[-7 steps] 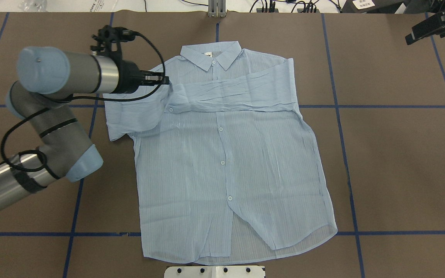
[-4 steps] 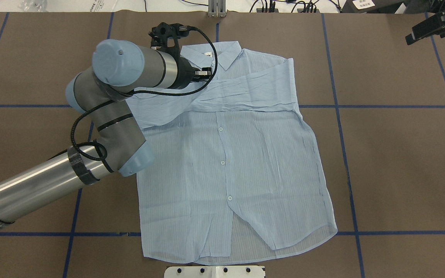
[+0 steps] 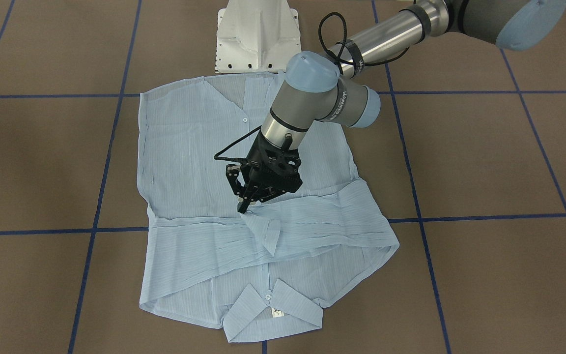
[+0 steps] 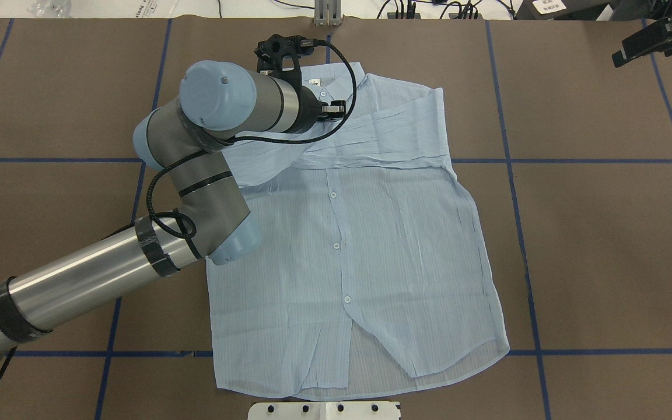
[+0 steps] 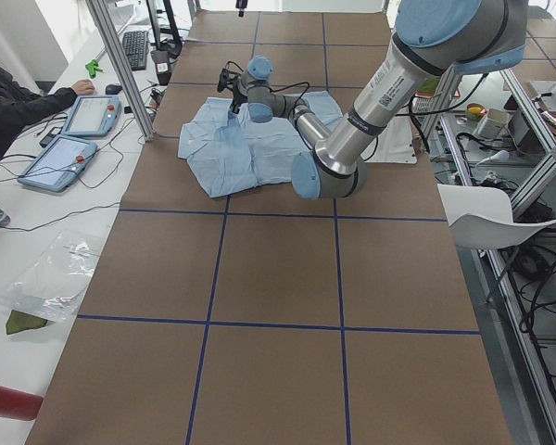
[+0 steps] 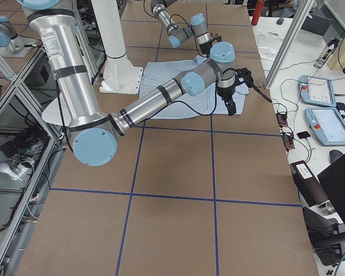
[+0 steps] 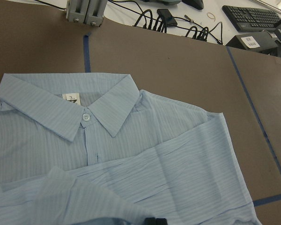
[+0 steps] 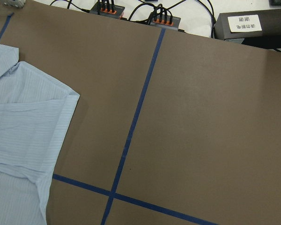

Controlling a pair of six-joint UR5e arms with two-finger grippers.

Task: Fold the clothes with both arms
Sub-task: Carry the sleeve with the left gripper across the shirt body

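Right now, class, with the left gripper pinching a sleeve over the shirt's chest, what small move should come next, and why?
Probably lower the left gripper slightly and open it. Its closed fingers hold the sleeve drawn across the shirt, overlapping the other sleeve, which is already folded flat, so this fold looks ready to be laid down.

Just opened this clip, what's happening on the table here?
The left tool is pinching one sleeve of a light blue button-up shirt that lies flat on the table, and holds it over the chest. The other sleeve already lies folded across the chest. The right tool hangs off to the side, well clear of the shirt.
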